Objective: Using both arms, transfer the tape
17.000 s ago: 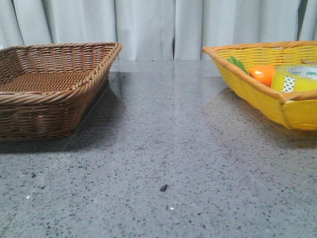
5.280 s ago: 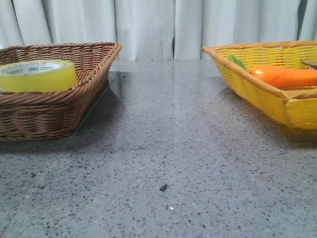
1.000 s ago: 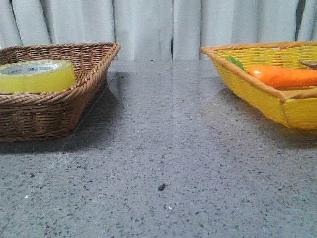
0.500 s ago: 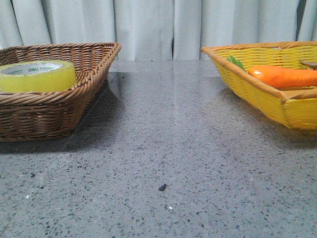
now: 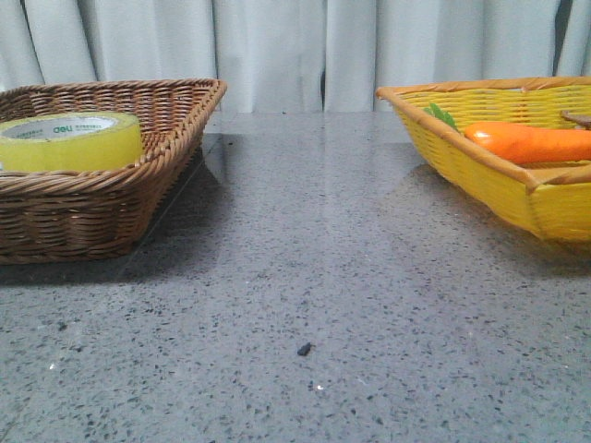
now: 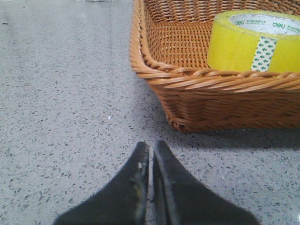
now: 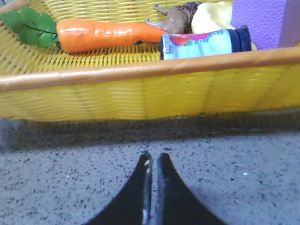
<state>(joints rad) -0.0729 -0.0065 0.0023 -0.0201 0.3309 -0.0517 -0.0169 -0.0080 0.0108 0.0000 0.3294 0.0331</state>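
The tape, a wide yellow roll with a white core printed "deli", lies flat inside the brown wicker basket at the table's left. In the left wrist view the tape shows its green-patterned tab behind the brown basket's rim. My left gripper is shut and empty over the stone tabletop, outside that basket. My right gripper is shut and empty too, over the table just outside the yellow basket. Neither gripper shows in the front view.
The yellow basket at the right holds an orange carrot with green leaves. In the right wrist view it holds the carrot, a small labelled bottle, a purple block and brownish pieces. A dark speck lies mid-table.
Early on the tape lay in the yellow basket beside the carrot; it now rests in the brown basket. Over the last second nothing has visibly moved.
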